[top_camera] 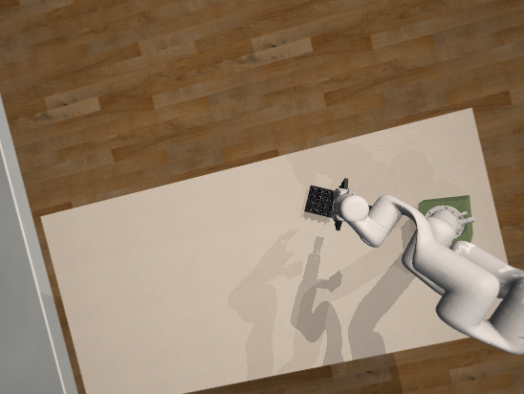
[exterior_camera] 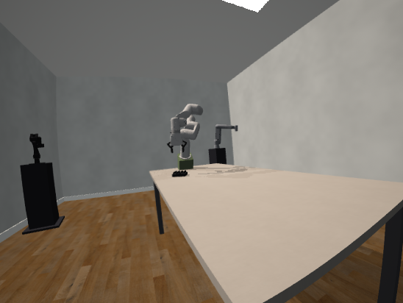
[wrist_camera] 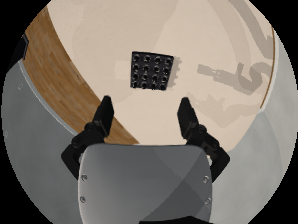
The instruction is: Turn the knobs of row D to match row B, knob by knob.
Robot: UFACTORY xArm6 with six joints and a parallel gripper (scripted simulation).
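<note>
No knob is gripped: the jaws hang released and empty well above the knob box (wrist_camera: 152, 70) on the counter (wrist_camera: 200, 23), the arm is standing still and next comes descending onto a row D knob.

Glossy white rounded arm links (top_camera: 449, 268), black two-finger gripper (wrist_camera: 144, 117) ahead of a grey screw-dotted wrist housing (wrist_camera: 145, 196), green base block (exterior_camera: 185, 162).

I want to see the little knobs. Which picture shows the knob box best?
The wrist view: the knob box sits whole and unblocked between the open gripper fingers, though its marks are too small to read. The top view has the arm covering one edge. The exterior view shows only a tiny dark sliver.
</note>
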